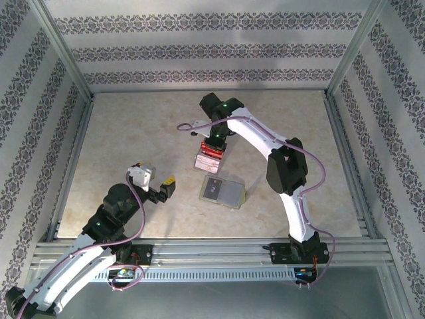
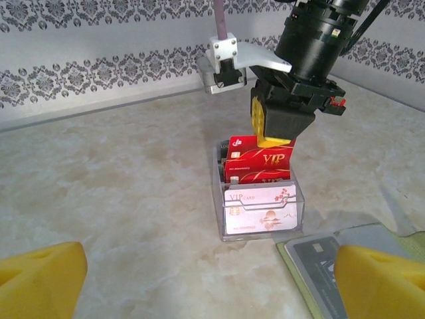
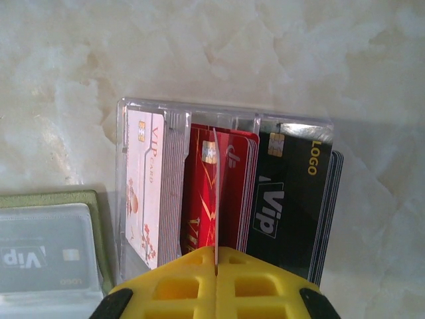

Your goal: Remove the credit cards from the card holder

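— Red card (image 2: 244, 147) is pinched edge-on in the right jaws, closed tight on it, at the middle compartment of the clear box (image 3: 226, 111). Procedure?
— Keep it upright, in line with the red stack. Lower it straight and release only once it is seated.
— Left jaws?
— Wide open, holding nothing, lower left of the top view. Card holder (image 1: 231, 194) lies open mid-frame on the tabletop (image 1: 133, 133), just below the box, with the dark grey card (image 1: 213, 189) inside.

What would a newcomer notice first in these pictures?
The right gripper, mid-table, is shut on a thin red plastic card held upright over a small clear plastic box. Nearer the arm bases lies the open yellow-green folding card holder with a dark grey card inside; the left gripper hangs open to its left.
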### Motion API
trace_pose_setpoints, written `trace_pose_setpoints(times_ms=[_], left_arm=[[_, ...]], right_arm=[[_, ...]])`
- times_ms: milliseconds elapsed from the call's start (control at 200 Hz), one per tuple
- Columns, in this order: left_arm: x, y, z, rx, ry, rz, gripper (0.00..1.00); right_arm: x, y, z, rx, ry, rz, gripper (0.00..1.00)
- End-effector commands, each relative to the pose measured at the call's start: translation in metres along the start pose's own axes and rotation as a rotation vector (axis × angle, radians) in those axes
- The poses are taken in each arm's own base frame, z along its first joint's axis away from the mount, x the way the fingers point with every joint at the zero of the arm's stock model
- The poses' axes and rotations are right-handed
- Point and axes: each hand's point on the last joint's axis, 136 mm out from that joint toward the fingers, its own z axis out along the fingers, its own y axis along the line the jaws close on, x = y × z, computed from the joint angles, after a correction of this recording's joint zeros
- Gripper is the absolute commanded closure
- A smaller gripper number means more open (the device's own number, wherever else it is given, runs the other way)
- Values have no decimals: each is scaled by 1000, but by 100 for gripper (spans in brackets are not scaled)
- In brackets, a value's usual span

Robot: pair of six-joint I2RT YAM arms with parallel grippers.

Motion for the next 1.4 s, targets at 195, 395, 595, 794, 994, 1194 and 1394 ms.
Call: trace_pose_setpoints(times_ms=[195, 395, 595, 794, 994, 1194, 1394], left_arm=[[-12, -5, -2, 25, -22, 6, 4], [-10, -4, -1, 16, -15, 2, 4], [-9, -4, 0, 16, -8, -1, 4], [-6, -6, 5, 25, 26, -24, 4], [-6, -6, 9, 19, 39, -51, 4], [-1, -3, 12, -6, 85, -88, 4], [6, 0, 22, -40, 174, -168, 4]], right_arm=[[10, -10, 10, 6, 55, 16, 100], [10, -12, 16, 3, 62, 31, 98], [6, -12, 11, -2, 38, 49, 86], [3, -10, -2, 4, 11, 58, 81], [2, -8, -27, 33, -31, 89, 80], [-2, -11, -71, 130, -141, 179, 74], [5, 1, -131, 223, -338, 308, 65]])
